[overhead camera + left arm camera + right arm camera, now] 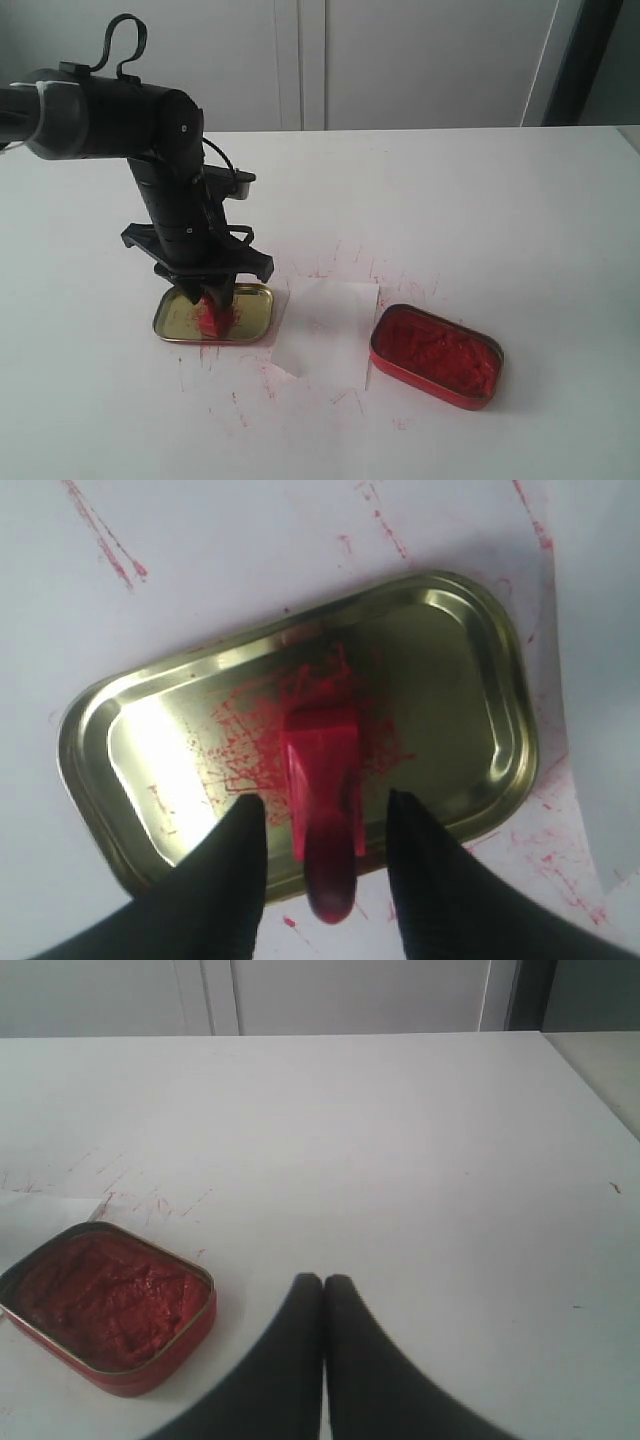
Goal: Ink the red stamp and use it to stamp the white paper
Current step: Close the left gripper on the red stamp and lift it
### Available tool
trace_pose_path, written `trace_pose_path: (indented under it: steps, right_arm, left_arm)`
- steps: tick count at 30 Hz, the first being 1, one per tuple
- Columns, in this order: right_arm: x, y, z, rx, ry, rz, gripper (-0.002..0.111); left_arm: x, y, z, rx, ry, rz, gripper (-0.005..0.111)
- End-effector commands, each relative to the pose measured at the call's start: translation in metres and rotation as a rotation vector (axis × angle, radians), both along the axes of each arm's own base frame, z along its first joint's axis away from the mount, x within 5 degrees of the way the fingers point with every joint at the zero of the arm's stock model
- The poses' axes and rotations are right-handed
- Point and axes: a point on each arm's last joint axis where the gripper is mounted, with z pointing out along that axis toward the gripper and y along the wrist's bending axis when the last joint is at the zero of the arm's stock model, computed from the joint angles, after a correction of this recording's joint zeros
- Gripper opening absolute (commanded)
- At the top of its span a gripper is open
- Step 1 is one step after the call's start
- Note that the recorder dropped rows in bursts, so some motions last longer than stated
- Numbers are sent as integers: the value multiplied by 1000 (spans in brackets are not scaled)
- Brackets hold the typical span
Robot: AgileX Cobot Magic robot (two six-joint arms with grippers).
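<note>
Just beside the white paper (330, 335), in the gold tray (450, 680), the red stamp (320, 750) sits inside my left gripper (325, 802), jaws spread with a gap each side. Its long axis seems to run up toward the wrist, handle uppermost; my right gripper (323, 1290), pressed closed, waits near the ink tin (110, 1310)

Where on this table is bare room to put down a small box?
The widest bare stretch of the table lies behind the white paper and the red ink tin, toward the cabinets; more lies right of the tin. The row of gold tray, paper and tin is crowded, the left gripper over the red stamp.
</note>
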Motion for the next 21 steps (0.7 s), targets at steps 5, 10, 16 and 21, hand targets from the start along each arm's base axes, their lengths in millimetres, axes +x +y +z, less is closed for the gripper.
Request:
trace_pose_path:
  steps: [5,10,16,21]
  right_arm:
    - [0,0,0,0,-13,-4,0]
    - [0,0,0,0,-13,-4,0]
    - [0,0,0,0,-13,-4,0]
    - [0,0,0,0,-13,-4,0]
  left_arm:
    - [-1,-3,-2,1,12,31,44]
    - [0,-3,-9,11,28,33,44]
    - [0,-3,-9,10,26,34,42]
    - [0,-3,-9,9,25,34,28]
